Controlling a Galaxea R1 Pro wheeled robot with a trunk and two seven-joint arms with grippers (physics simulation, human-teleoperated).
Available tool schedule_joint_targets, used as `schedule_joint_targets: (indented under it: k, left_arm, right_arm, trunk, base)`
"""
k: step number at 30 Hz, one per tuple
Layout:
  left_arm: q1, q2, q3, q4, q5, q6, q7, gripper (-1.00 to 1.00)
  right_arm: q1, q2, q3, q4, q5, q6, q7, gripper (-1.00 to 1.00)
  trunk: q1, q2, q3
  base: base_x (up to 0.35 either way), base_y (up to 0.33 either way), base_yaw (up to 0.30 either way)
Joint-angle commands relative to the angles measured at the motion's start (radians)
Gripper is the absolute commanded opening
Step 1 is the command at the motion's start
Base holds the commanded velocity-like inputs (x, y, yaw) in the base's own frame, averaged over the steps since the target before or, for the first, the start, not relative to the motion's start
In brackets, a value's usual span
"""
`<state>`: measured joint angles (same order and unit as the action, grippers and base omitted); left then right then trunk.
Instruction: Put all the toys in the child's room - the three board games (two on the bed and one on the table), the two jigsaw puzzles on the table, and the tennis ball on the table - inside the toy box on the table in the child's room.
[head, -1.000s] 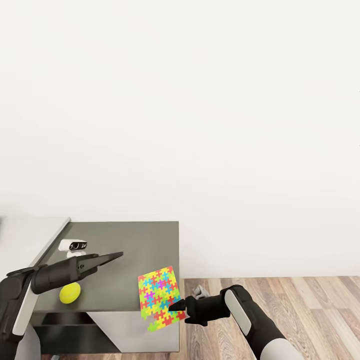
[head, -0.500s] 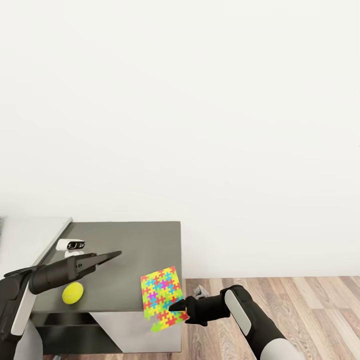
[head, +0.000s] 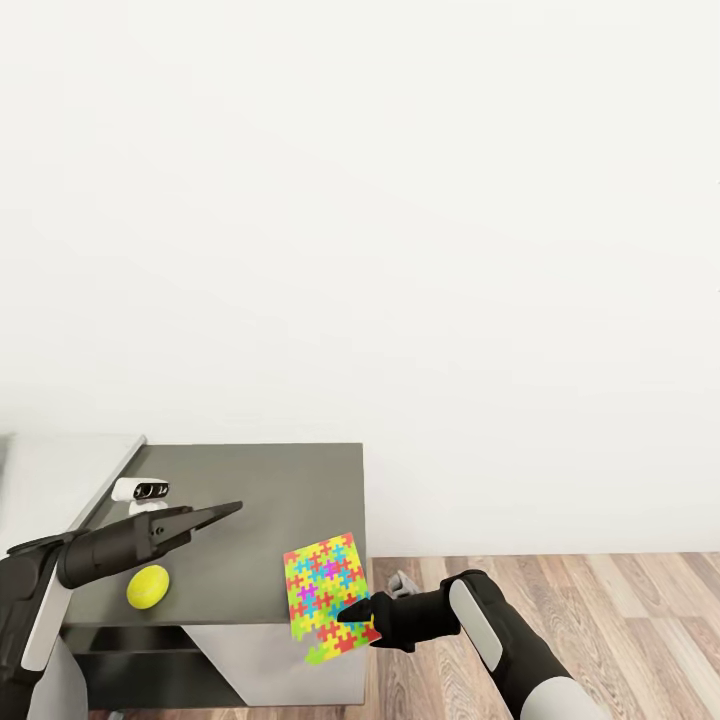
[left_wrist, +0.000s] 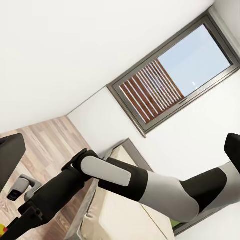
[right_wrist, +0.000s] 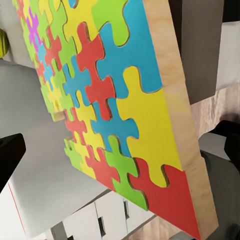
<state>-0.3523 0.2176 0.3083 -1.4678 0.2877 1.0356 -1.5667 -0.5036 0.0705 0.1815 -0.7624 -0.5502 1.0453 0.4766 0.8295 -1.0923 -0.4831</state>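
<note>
Now the right gripper (head: 352, 608) is at the lower edge of a jigsaw puzzle (head: 328, 597), its jaws wide open around the slab, which rests on top of the dark grey cabinet (head: 290, 480), jutting out over the cabinet's front right corner. In the right wrist view the same puzzle (right_wrist: 105, 95) stands close to the lens, showing yellow, blue, red and green pieces and a pale wooden edge. The left gripper (head: 225, 512) hangs above the cabinet top with its fingers pointing right; they are wide apart, the gripper open. Just below the left arm, the tennis ball (head: 147, 586) lies on the cabinet top near its front edge. A small white camera (head: 142, 491) sits on the left arm's wrist. At left, a white tabletop (head: 50, 475) adjoins the cabinet. Wooden floor (head: 600, 600) lies to the right below a plain white wall (head: 400, 250).
</note>
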Motion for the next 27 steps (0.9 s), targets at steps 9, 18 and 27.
schedule_joint_targets:
  k: [9,18,27]
  left_arm:
    - [0.002,0.002,0.0,0.003,0.022,0.011,-0.004,1.0]
    - [0.005,0.003,0.022,0.003,0.076,0.011,-0.004,1.0]
    - [0.006,0.003,0.024,0.003,0.079,0.012,-0.004,1.0]
  right_arm:
    - [-0.001,-0.001,-0.001,0.0,0.01,0.002,0.01,-1.0]
    - [-0.001,-0.004,-0.001,-0.001,0.01,0.002,0.011,-1.0]
    - [0.0,-0.011,-0.001,-0.004,0.01,0.002,0.011,-1.0]
  trunk:
    - [0.0,-0.001,-0.001]
    - [-0.031,0.055,0.024]
    - [-0.065,0.118,0.052]
  base:
    - [0.0,0.0,0.0]
    - [0.0,0.0,0.0]
    - [0.0,0.0,0.0]
